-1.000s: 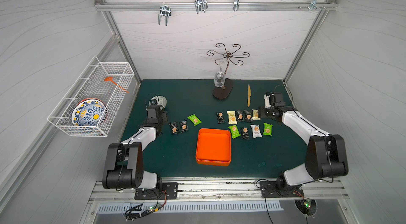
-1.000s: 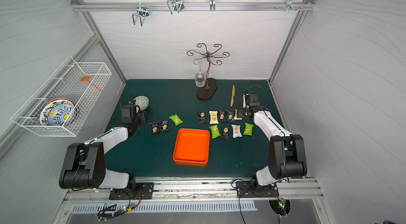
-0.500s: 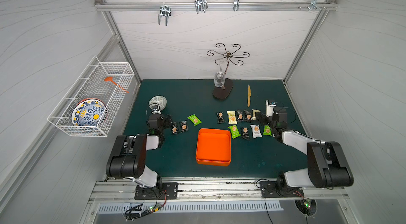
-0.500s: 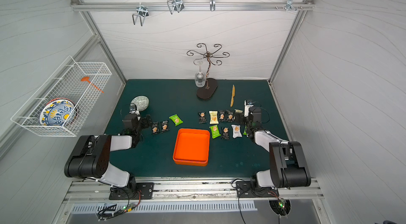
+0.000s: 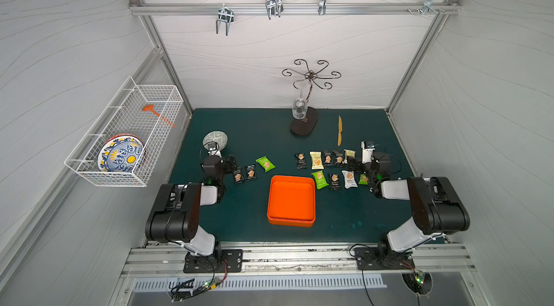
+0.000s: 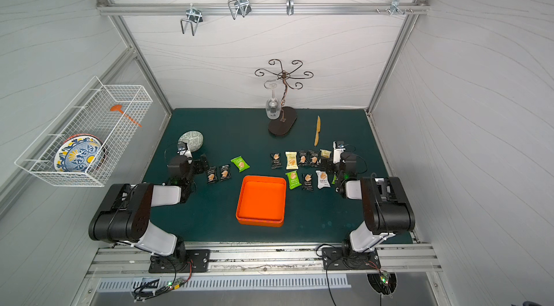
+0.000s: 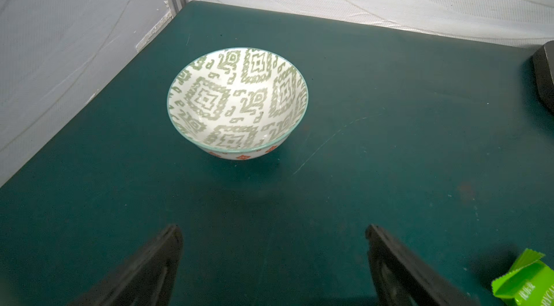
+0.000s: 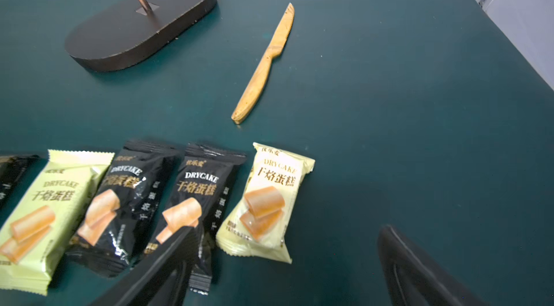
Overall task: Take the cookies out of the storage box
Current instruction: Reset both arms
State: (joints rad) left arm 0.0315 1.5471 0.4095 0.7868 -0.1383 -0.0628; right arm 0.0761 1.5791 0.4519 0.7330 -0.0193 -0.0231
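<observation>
**Top views.** In both top views the storage box (image 5: 291, 204) is shown flat on the desk (image 5: 257, 127), midway between the side edges and closer to the edge by the arm bases; its orange floor is bare. The cookies (image 5: 327, 158) are all seen on the desk outside it. Nine packets are laid in two rows between the box's far right corner and the desk's right edge. Two black packets (image 5: 239, 175) and a green packet (image 5: 265, 163) are placed off its far left corner. The left end effector (image 5: 233, 163) is seen just beside the black pair, and the right end effector (image 5: 352, 163) at the right end of the rows. A patterned bowl (image 5: 215, 139) is set toward the back left corner, and a glass stand (image 5: 304, 124) and a wooden knife (image 5: 340, 135) near the back edge.

**Left wrist view.** The left fingers (image 7: 156, 259) are spread wide over bare desk, and nothing is held. The bowl is seen upright beyond them, well apart.

**Right wrist view.** The right fingers (image 8: 413, 268) are likewise fully spread and nothing is clamped. One finger is seen overlapping a black packet; contact cannot be judged. A pale yellow packet (image 8: 263, 202) is seen lying ungripped in the gap.
</observation>
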